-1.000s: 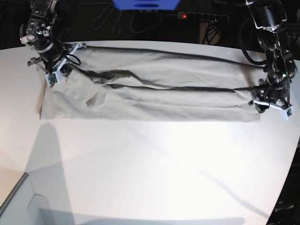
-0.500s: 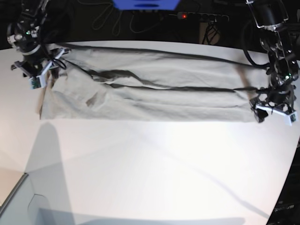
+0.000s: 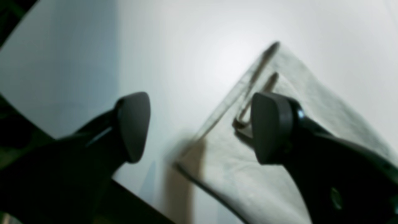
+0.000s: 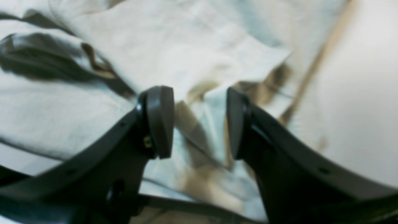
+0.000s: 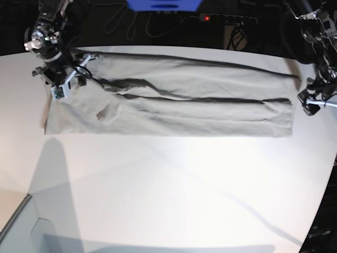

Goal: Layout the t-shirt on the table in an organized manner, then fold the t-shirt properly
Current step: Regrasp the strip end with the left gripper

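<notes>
t-shirt (image 5: 174, 103): lies on the far half of the table (image 5: 174, 184) as a long horizontal band, folded lengthwise; dark fold creases run along its length, rumpled patch toward the base view's left end.
t-shirt edges: near edge fairly straight; the end on the base view's right is squared off, close to the table rim.
left gripper (image 3: 199, 127): jaws spread wide, nothing between them; one finger (image 3: 273, 124) over the shirt's corner, the other over bare table. Touching the cloth or not: cannot tell, view blurred.
left gripper position: just off the shirt's end, at the base view's right edge.
right gripper (image 4: 199, 121): jaws parted, no cloth pinched; creased fabric seen through the gap.
right gripper position: over the shirt's far corner, base view's left.
power strip (image 5: 224, 18): behind the table, red light lit.
</notes>
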You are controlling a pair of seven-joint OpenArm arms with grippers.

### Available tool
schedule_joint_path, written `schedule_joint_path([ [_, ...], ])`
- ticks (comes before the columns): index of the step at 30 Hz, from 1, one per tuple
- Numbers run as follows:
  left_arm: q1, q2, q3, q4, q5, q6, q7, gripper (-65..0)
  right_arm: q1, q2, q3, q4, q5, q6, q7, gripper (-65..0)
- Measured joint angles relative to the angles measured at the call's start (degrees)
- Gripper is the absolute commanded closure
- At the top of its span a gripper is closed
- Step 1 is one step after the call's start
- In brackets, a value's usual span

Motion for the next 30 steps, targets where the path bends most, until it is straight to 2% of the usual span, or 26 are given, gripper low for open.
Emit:
schedule_joint_path([
  [6, -0.2, 0.9, 0.3, -2.2, -0.6, -0.3, -0.2, -49.6, 3.1, 0.6, 0.1, -5.2, -0.2, 0.0, -0.2, -28.1],
  [9, -1.0, 0.0, 2.7, -4.6, -0.4, -0.1, -0.5, -49.6, 3.6, 1.6, 0.2, -5.8, -0.2, 0.0, -0.1, -28.1],
  [14, -2.0, 0.4, 5.8, -8.0, -0.6, -0.2, -0.4, -49.6, 3.6, 1.9, 0.0, -6.5, -0.2, 0.0, -0.1, -28.1],
  [30, -2.3, 0.1, 6.5, -11.3, -0.6, -0.2, -0.7, -48.6, 3.6, 2.2, 0.1, -6.5, -0.2, 0.0, -0.2, -28.1],
])
